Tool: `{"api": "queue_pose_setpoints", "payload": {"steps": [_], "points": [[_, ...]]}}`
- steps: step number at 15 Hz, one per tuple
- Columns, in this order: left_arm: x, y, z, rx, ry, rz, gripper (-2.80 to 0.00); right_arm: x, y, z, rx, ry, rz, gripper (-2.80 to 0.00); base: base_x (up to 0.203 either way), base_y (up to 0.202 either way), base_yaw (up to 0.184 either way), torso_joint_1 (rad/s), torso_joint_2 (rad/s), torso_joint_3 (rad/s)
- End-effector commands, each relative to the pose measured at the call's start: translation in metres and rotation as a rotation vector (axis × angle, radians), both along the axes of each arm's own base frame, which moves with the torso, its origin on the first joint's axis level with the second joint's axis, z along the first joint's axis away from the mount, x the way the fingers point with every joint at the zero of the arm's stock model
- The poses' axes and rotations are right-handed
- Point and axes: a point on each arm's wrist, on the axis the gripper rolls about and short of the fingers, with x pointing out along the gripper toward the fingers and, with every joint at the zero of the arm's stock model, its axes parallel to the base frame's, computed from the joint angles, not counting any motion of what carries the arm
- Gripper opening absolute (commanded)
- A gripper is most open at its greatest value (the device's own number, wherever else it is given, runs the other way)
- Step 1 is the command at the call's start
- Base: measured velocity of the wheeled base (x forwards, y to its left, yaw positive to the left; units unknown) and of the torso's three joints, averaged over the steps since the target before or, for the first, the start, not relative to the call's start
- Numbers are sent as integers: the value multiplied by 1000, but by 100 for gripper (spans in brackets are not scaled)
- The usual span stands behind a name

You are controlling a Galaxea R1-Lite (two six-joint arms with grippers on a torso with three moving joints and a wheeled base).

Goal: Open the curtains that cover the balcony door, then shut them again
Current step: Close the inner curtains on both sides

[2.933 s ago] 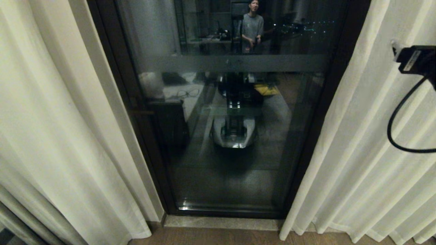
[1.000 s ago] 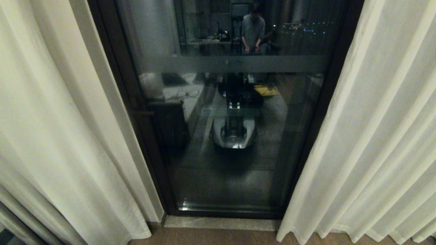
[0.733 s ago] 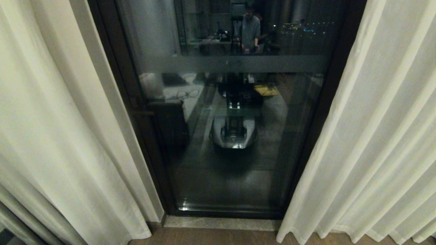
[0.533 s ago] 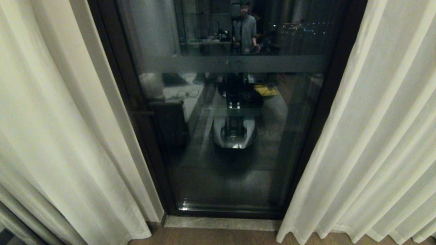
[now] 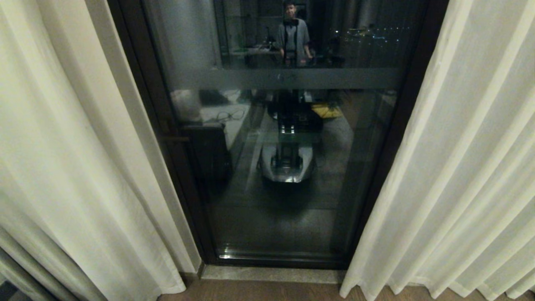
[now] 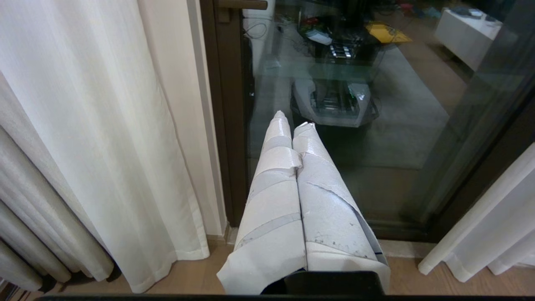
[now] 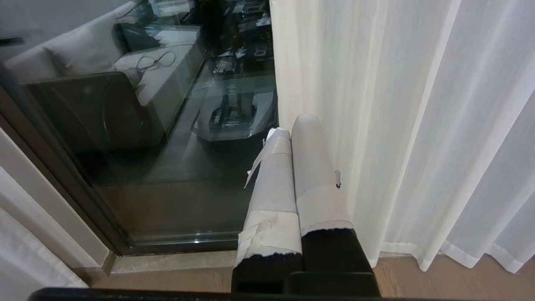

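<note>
Two curtains [image 5: 62, 138] hung drawn apart, so opening looked done and closing was left.
Both sets of fingers were pressed together on nothing: left gripper [image 6: 292, 121] faced the balcony door [image 5: 284, 167] with its curtain edge off to one side, while right gripper [image 7: 294, 125] sat just beside the other curtain's inner edge; bare glass between gave open room.

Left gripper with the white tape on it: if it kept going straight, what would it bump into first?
Most likely the dark reflective glass of the balcony door. The shut, white-taped left gripper points at its lower pane, with the cream pleated curtains off to the side. Depth is hard to judge.
</note>
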Motion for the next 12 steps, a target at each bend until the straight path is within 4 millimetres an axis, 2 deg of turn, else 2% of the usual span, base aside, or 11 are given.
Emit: {"api": "queue_pose_setpoints", "payload": {"steps": [1, 12], "points": [[0, 0, 0, -1, -1, 1, -280, 0, 0, 0, 0, 1, 0, -280, 0, 0, 0, 0, 0, 0], [0, 0, 0, -1, -2, 2, -280, 0, 0, 0, 0, 1, 0, -280, 0, 0, 0, 0, 0, 0]]}}
